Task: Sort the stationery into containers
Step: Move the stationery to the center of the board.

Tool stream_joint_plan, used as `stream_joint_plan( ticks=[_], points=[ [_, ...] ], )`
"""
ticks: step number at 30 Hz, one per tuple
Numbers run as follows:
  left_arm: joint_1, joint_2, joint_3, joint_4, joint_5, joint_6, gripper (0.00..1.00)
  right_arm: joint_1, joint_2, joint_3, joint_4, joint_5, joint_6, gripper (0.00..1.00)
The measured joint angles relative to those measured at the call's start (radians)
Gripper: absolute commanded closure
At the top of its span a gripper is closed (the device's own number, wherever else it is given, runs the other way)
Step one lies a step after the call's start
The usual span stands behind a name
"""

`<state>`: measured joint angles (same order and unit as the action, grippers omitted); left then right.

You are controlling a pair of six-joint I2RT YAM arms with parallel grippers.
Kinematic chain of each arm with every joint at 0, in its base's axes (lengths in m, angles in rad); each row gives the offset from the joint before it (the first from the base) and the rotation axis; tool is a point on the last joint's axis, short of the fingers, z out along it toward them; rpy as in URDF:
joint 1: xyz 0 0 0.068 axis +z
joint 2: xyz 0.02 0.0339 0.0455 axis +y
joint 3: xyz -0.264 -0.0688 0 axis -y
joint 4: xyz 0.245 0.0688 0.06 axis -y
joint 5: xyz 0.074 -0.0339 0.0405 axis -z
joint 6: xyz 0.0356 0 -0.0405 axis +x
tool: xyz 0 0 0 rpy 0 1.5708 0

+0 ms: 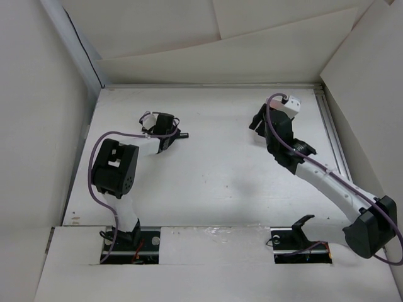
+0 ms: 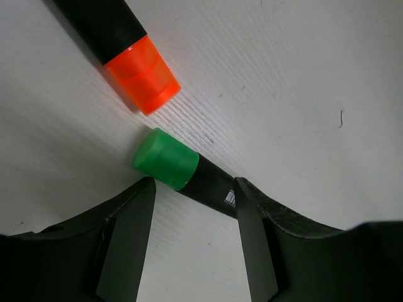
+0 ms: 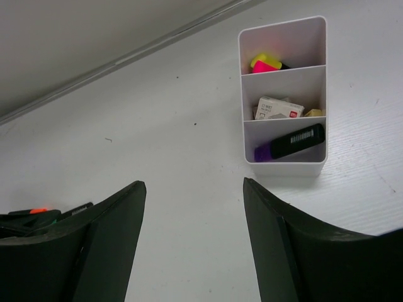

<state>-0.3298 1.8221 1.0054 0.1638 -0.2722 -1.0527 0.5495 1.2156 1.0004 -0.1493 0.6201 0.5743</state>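
Green-capped marker [image 2: 179, 170] lies on the table [image 2: 302, 82] between the left gripper's [image 2: 195, 211] open fingers, beside an orange-capped marker [image 2: 129, 53]. Pickup underway; closing comes next. Right gripper [image 3: 192, 195] hangs open, empty, near the white box [image 3: 283, 165].

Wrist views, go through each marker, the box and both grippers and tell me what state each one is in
Green marker: capped, lying on the table between the left gripper's fingers.
Orange marker: capped, lying free beside it.
Purple marker: in the box's nearest compartment.
Box: upright, all three compartments occupied.
Left gripper: straddling the green marker, grip unclear.
Right gripper: open, empty.
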Motion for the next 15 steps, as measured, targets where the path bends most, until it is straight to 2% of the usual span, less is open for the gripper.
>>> stream_joint_plan(
  ticks=[7, 12, 15],
  points=[
    [-0.002, 0.056, 0.093, -0.071, -0.032, -0.031, 0.52, -0.005, -0.051, -0.020, 0.000, -0.023, -0.002, 0.31],
    [-0.011, 0.119, 0.193, -0.140, -0.059, -0.026, 0.59, -0.026, -0.105, -0.036, 0.000, -0.050, -0.002, 0.31],
    [-0.020, 0.137, 0.226, -0.180, -0.071, -0.022, 0.69, -0.042, -0.139, -0.045, 0.000, -0.065, -0.002, 0.30]
  ],
)
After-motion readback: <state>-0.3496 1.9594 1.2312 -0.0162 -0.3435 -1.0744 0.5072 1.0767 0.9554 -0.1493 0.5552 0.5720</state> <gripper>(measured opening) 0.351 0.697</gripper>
